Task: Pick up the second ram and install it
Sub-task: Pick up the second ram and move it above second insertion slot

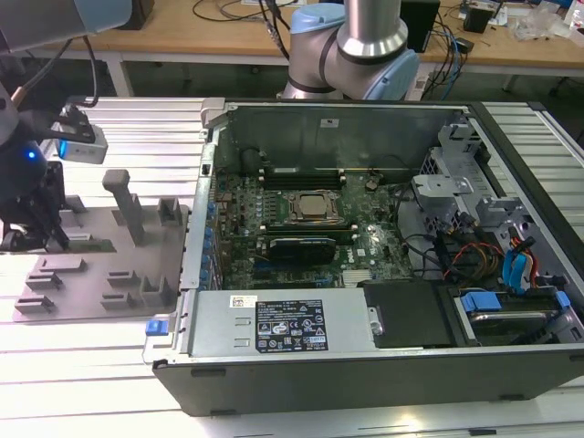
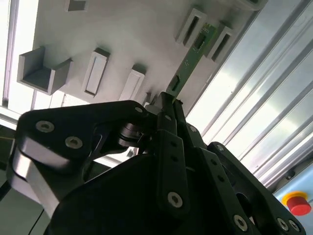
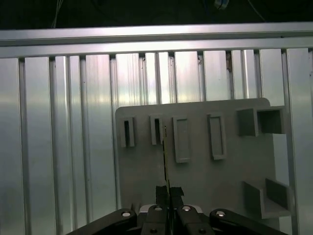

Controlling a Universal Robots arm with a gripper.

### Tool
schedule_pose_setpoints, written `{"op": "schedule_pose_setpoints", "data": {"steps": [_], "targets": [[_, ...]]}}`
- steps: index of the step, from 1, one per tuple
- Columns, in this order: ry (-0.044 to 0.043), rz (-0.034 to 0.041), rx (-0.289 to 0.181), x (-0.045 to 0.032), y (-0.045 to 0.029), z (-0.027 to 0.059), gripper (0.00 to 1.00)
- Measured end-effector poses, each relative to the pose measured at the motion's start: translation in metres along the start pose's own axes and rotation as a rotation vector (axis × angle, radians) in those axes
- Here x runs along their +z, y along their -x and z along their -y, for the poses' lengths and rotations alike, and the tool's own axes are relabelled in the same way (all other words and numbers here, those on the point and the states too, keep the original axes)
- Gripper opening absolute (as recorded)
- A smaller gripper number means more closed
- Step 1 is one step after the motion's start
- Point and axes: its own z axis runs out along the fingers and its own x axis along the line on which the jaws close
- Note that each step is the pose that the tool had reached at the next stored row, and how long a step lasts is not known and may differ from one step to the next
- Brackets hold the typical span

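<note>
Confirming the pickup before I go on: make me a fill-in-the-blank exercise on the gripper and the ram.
1. The gripper is shut on the second ram, a thin board coloured ____.
2. In the exterior view the gripper hangs over the grey ____.
3. The computer case lies toward the exterior view's ____ of the gripper.
Missing words: green; tray; right.

**Three cameras, one shared tray**

My exterior view looks steeply down from well back onto the open black computer case (image 1: 365, 388), with the flat grey plastic tray (image 1: 96, 246) at the exterior view's left. Both wrist views sit close above that tray. The first wrist view faces straight down past the black fingers (image 3: 160, 196) onto it and the ribbed aluminium counter (image 3: 58, 147). The second wrist view looks along them obliquely.
</note>
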Motion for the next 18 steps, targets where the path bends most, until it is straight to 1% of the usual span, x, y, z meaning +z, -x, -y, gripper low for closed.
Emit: {"op": "schedule_pose_setpoints", "data": {"steps": [1,8,11,12,17,18], "targets": [[0.0,-0.0001,0.0,-0.002,0.0006,-0.0001,0.11],[0.0,-0.0001,0.0,-0.0087,0.0011,-0.0003,0.11],[0.0,0.0,0.0,-0.0159,0.0013,-0.0006,0.11],[0.0,0.0,0.0,-0.0202,0.0015,-0.0008,0.11],[0.0,0.0,0.0,-0.0303,0.0018,-0.0011,0.11],[-0.0001,0.0,0.0,-0.0312,0.0018,-0.0012,0.11]]}}
